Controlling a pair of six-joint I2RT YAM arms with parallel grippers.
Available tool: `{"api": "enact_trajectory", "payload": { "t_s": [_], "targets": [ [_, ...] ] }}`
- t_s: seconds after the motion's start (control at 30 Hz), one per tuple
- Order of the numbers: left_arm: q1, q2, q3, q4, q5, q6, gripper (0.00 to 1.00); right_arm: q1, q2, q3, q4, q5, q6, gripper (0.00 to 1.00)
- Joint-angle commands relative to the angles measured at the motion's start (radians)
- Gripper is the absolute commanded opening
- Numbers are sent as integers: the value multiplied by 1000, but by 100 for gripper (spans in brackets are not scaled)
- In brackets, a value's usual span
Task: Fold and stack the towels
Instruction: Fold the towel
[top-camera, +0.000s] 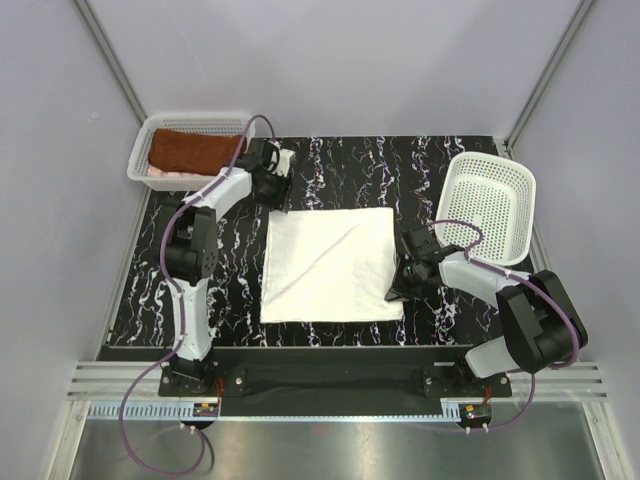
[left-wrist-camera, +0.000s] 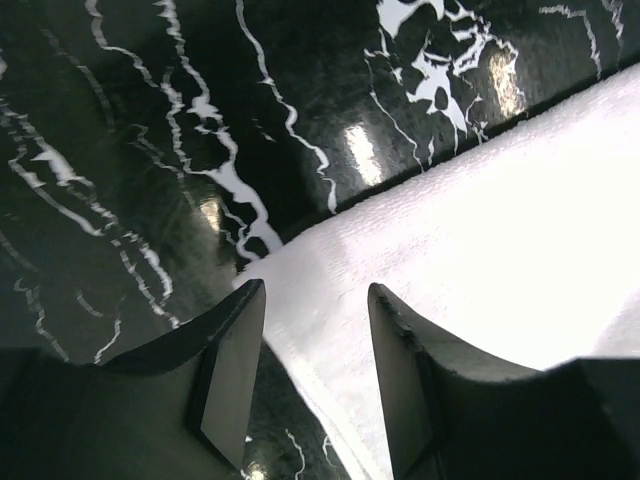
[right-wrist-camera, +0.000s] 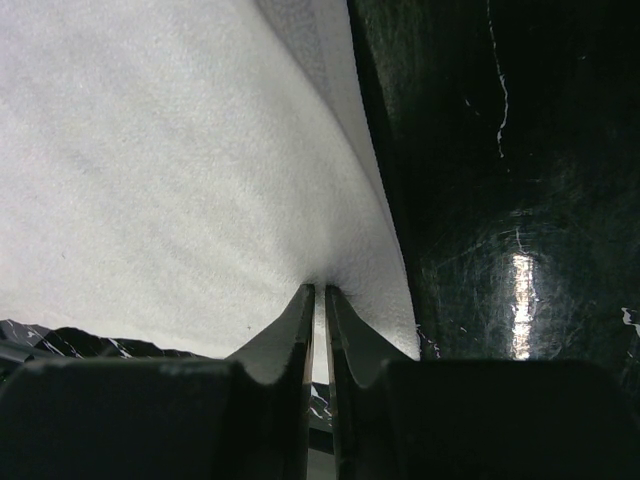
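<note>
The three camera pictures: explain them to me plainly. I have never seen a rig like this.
These are two robot arms bolted at the near edge of a black marble-patterned table. The wide picture looks down from above. The other two come from a small camera on each wrist, so each shows that arm's own pincer close up.

A white cloth towel lies spread flat in the middle. The left gripper stands open over its far left corner, holding nothing. The right gripper is pinched shut on the towel's near right corner.

At the far left, a white plastic mesh basket holds a rust-brown towel on top of a pale pink towel. A second white mesh basket sits at the right.
</note>
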Motion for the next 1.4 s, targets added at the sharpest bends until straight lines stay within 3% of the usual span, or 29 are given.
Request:
{"api": "enact_trajectory", "payload": {
  "t_s": [0.0,0.17,0.27,0.3,0.43,0.7,0.87,1.03,1.37],
  "targets": [
    [-11,42,37,-9,-91,69,51,7,17,-28,-3,52,-26,15],
    [-17,117,81,-15,-203,62,50,7,12,-33,-19,56,-26,15],
    [-17,152,123,-37,-283,56,39,7,4,-60,-35,46,-11,14],
    [-17,162,155,-44,-304,54,29,7,1,-70,-19,30,-10,13],
    [-17,201,209,-78,-349,54,22,14,-5,-82,-25,36,18,11],
    [-18,214,220,-90,-380,51,22,16,-17,-73,-45,53,32,17],
    [-20,128,226,-106,-355,40,36,17,-25,-48,-68,75,15,18],
    [-35,15,217,-98,-263,73,41,17,-2,-45,-60,73,10,17],
    [-64,53,148,-138,-257,86,41,17,-38,-41,-78,81,4,17]
  ]
}}
